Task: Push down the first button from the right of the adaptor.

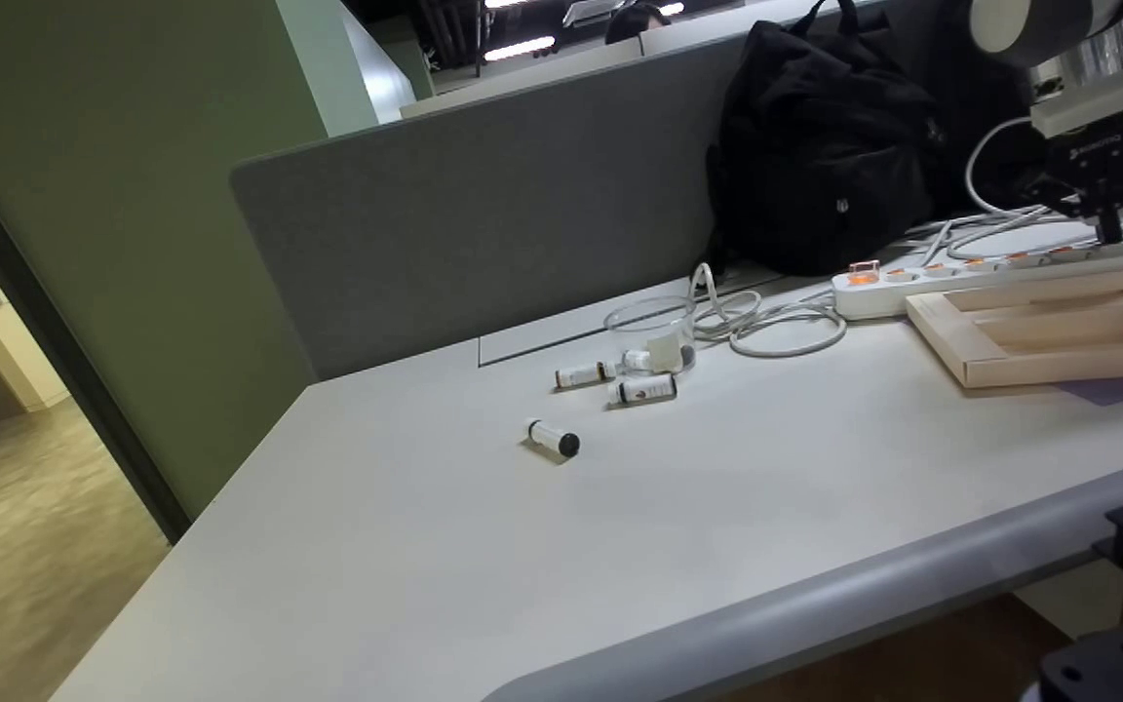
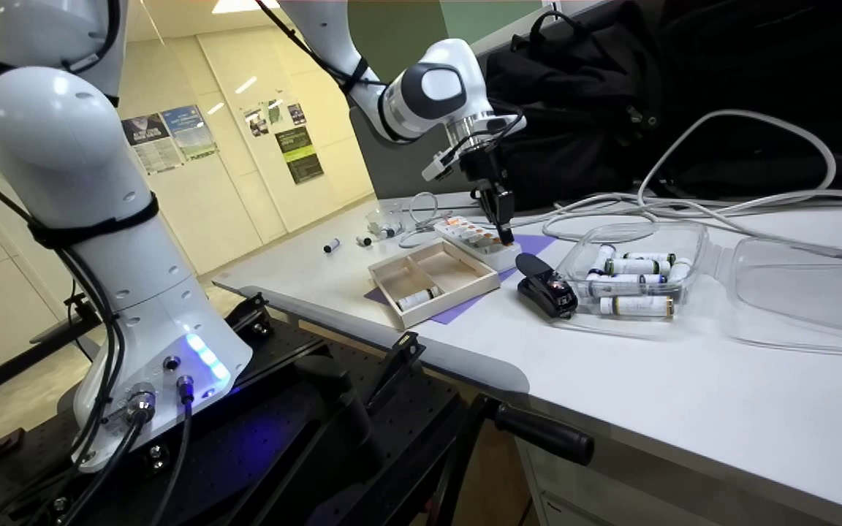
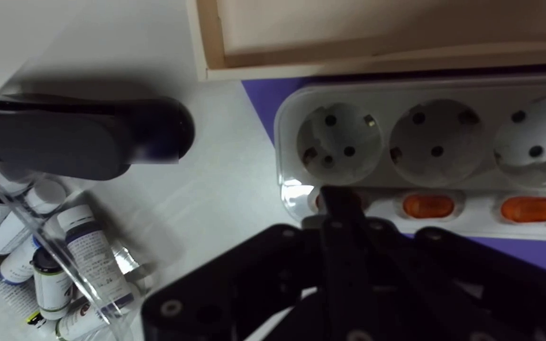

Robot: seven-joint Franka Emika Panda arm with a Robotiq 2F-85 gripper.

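Note:
The adaptor is a long white power strip, seen in both exterior views (image 1: 869, 304) (image 2: 500, 258) and in the wrist view (image 3: 383, 208). In the wrist view it has round sockets and a row of orange buttons, including a middle one (image 3: 428, 206) and one at the right (image 3: 530, 209). My gripper (image 3: 341, 199) is shut and holds nothing. Its fingertips are over the button at the strip's end (image 3: 317, 201) and hide most of it. I cannot tell whether they touch it. The gripper also shows above that end in both exterior views (image 1: 1110, 230) (image 2: 504, 235).
A wooden tray (image 1: 986, 372) lies right beside the adaptor. A black stapler (image 2: 547, 288) and a clear container (image 2: 695, 245) with several small bottles stand near its end. White cables (image 2: 742, 206) and a black backpack (image 1: 825, 166) are behind. Purple sheet (image 3: 259, 102) lies underneath.

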